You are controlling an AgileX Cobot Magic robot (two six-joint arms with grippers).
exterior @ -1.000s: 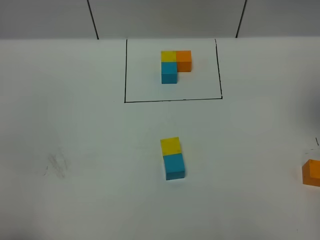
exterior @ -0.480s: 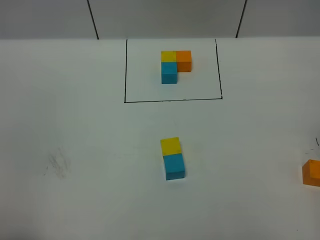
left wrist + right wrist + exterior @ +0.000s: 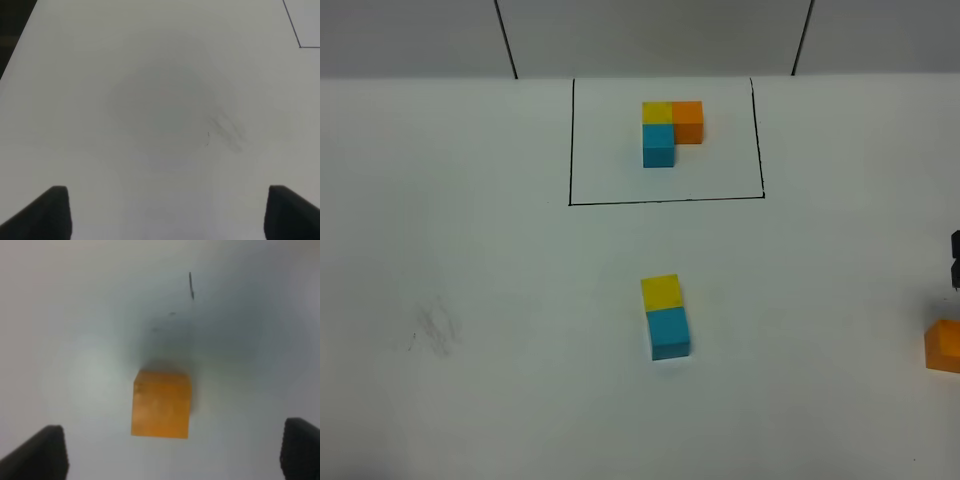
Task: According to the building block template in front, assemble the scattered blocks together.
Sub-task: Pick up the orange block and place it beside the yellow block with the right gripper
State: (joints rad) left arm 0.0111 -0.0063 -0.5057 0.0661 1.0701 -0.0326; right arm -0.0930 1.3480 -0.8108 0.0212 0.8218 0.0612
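Plainly, wide white room, and one orange cube out at the edge

We see the white table (image 3: pixel 470 250) bare over most of its width; its far edge meets the grey wall (image 3: pixel 650 35), just behind the drawn black rectangle (image 3: pixel 665 201); the left half carries only a faint grey scuff (image 3: pixel 435 330).

Inside the rectangle sits the template (image 3: pixel 672 132), with room between it and every line; its yellow and orange cubes stand side by side, and its blue one touches the near face of the yellow, making a small L.

In the middle of the table, well apart from the frame, the loose yellow cube (image 3: pixel 660 291) and blue cube (image 3: pixel 669 333) touch face to face, yellow farther and blue nearer, the pair turned slightly askew; the loose orange cube (image 3: pixel 943 346) lies well apart from them, cut by the right edge of the high view; all three are plain, matte and alike in size.

The right gripper (image 3: pixel 174 452) hangs with its jaws released and spread wide, grasping nothing; the orange cube lies ahead of them, touching neither finger.

The left gripper (image 3: pixel 169 212) is likewise spread and empty, over bare table near the scuff.
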